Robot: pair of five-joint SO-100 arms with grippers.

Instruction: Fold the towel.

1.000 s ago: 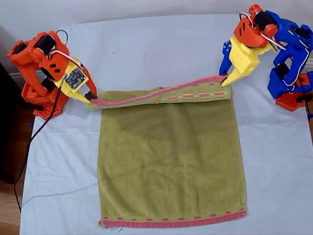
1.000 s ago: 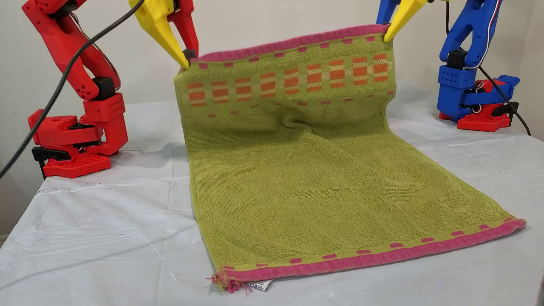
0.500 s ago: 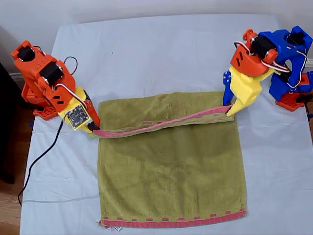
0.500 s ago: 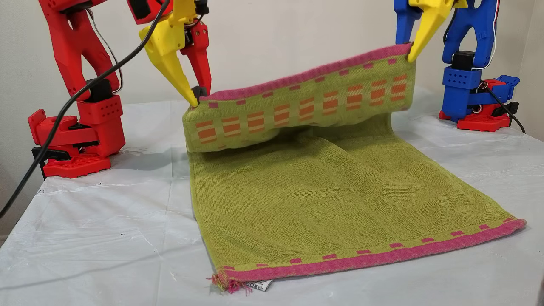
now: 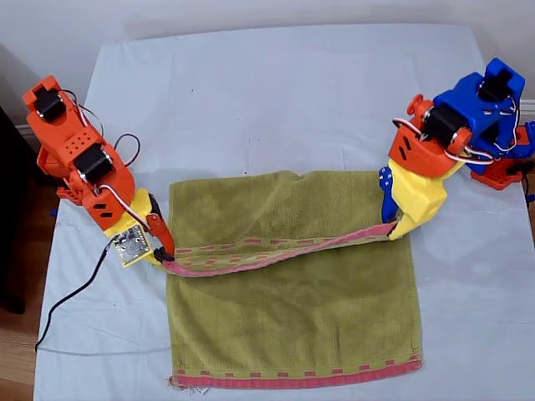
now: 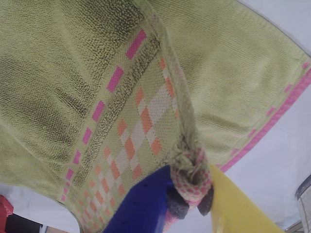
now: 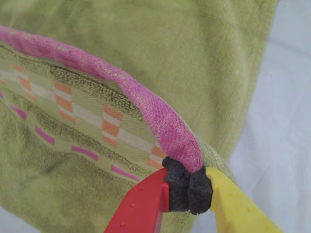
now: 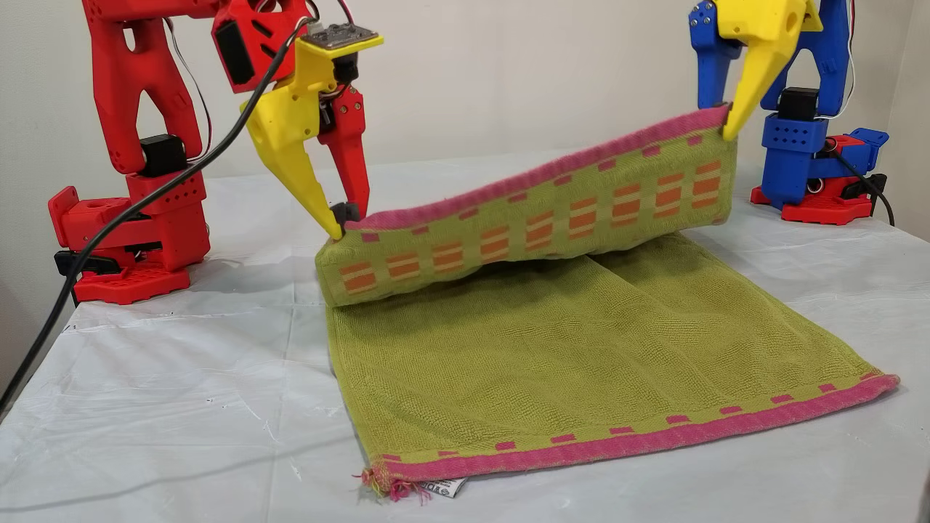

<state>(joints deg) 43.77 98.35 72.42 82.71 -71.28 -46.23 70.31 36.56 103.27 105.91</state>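
Note:
The olive-green towel [image 5: 292, 309] lies on the white sheet with its far end lifted and carried over its own middle. My first gripper [image 5: 391, 234], blue and yellow, is shut on the pink hem corner at the exterior view's right [image 6: 190, 201]. At the exterior view's left, my second gripper [image 5: 159, 255], red and yellow, is shut on the other hem corner [image 7: 188, 191]. The raised hem [image 8: 538, 174] with its orange checks slopes down from my first gripper [image 8: 726, 127] to my second gripper [image 8: 341, 221]. The near pink hem [image 8: 654, 436] lies flat.
A white table sheet [image 5: 276, 100] covers the table. The red arm base [image 8: 123, 240] and blue arm base [image 8: 814, 181] stand at the far corners. A black cable [image 5: 71, 292] trails off the table's edge at the exterior view's left.
Both grippers have carried the held hem toward the towel's near end and lower. The second gripper's side has dropped more, and the fold now covers more of the towel.

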